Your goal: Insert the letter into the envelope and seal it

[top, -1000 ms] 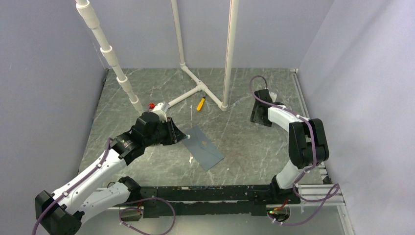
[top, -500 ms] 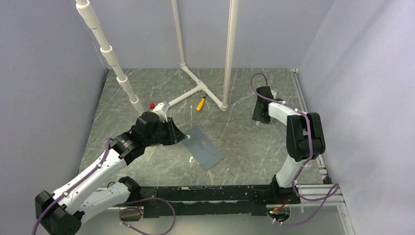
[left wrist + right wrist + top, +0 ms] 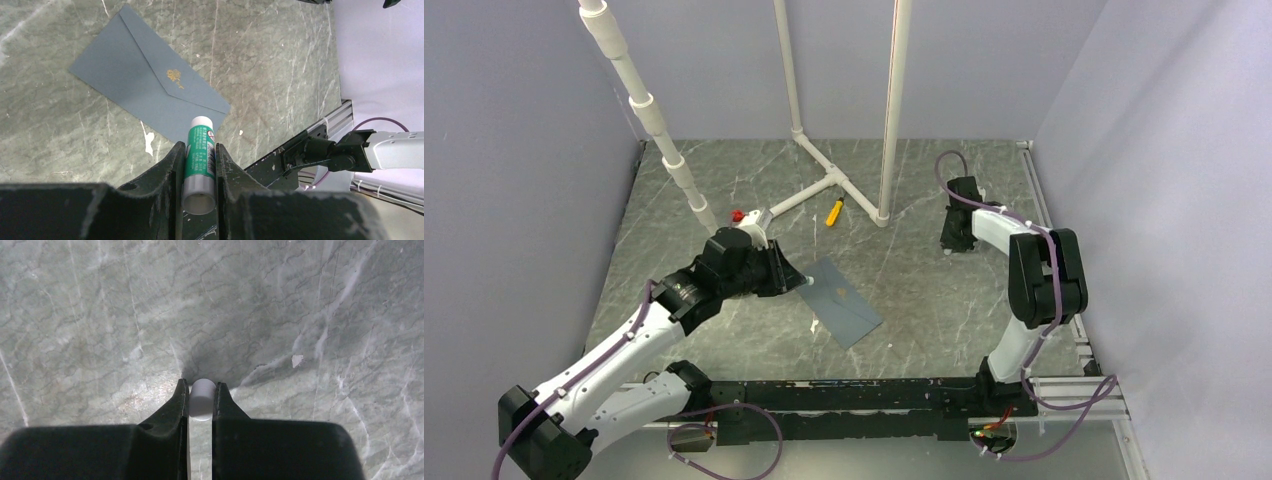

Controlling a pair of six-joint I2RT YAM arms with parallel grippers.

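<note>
Left arm [image 3: 614, 352]: white moulded link shells joined by black cylindrical joint housings. Right arm [image 3: 999, 232]: the same white-and-black construction, with a large black block-shaped housing at mid-length. A thin purple cable [image 3: 381, 119] is routed along each arm in loose loops. Both bases mount on a black rail [image 3: 844, 400]. Left gripper [image 3: 200, 146] and right gripper [image 3: 201, 385]: matte black tapered fingers.
</note>
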